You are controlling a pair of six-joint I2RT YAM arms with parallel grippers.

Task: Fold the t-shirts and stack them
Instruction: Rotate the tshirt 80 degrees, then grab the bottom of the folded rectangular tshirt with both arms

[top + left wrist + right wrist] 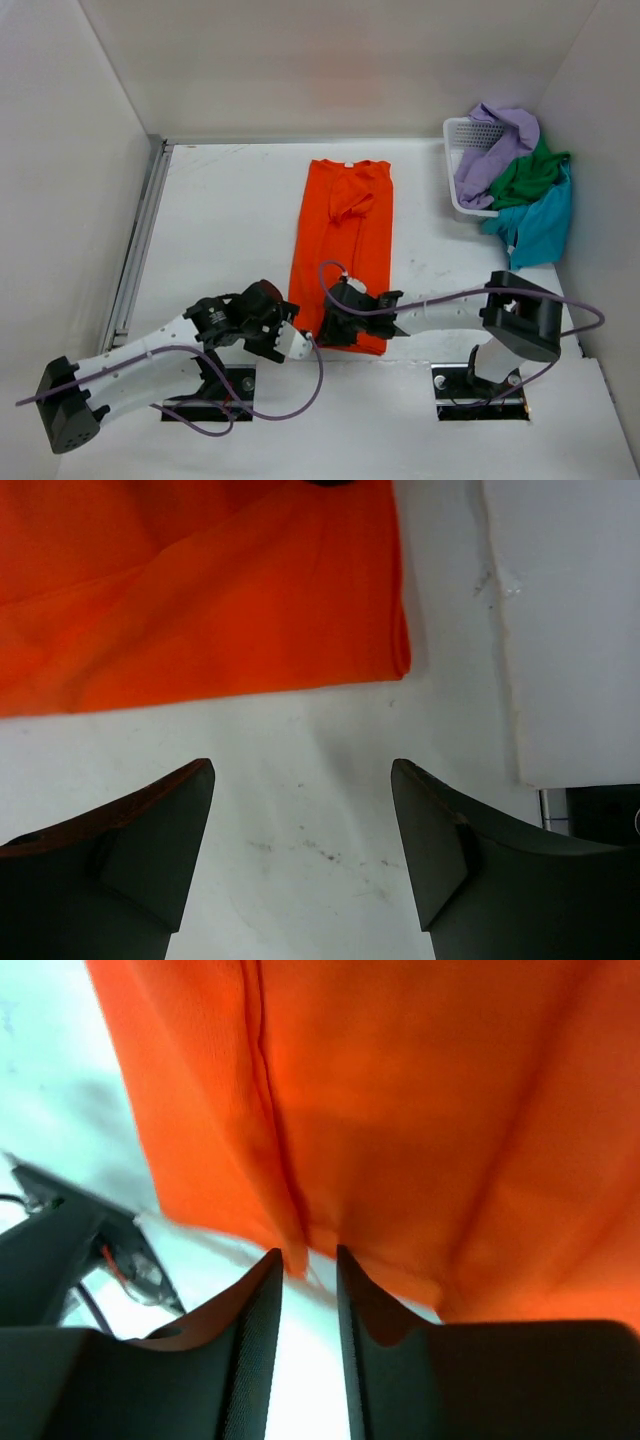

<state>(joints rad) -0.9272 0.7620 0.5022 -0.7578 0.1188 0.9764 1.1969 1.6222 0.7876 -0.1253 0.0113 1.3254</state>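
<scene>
The orange t-shirt (342, 250) lies flat in the middle of the table, folded into a long narrow strip with its collar at the far end. My right gripper (326, 328) is at its near hem. In the right wrist view its jaws stand a narrow gap apart (309, 1256), with a fold of the orange hem (296, 1250) at the tips and white table showing between them. My left gripper (291, 338) is open and empty over bare table (302, 780), just short of the shirt's near corner (395, 660). The lavender (495, 140), green (527, 172) and teal (540, 225) shirts hang in a heap over the basket.
A white mesh basket (462, 135) stands at the far right against the side wall. White walls close the table at the left, back and right. A metal rail (140, 240) runs along the left edge. The arm bases sit at the near edge.
</scene>
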